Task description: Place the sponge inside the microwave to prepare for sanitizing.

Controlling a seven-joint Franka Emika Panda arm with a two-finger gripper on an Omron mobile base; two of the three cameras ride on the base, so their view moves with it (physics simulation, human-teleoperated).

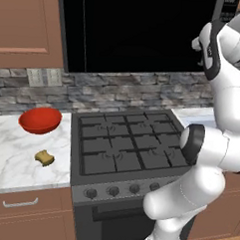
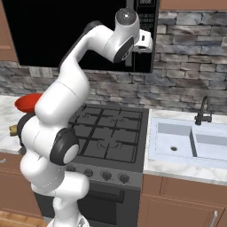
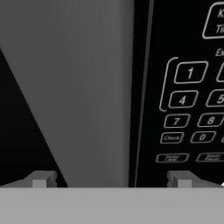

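Black microwave [image 1: 141, 31] door first: we hook our open, empty jaws on its keypad-side edge while the sponge [image 1: 44, 158] waits on the surface [image 1: 10, 161].

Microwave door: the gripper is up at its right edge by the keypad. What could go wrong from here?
1. The gripper is open with one fingertip in front of the keypad; pushing forward could press a button instead of catching the door edge of the microwave.
2. The sponge lies far away on the counter near the red bowl, so a long reach across the stove is still ahead.
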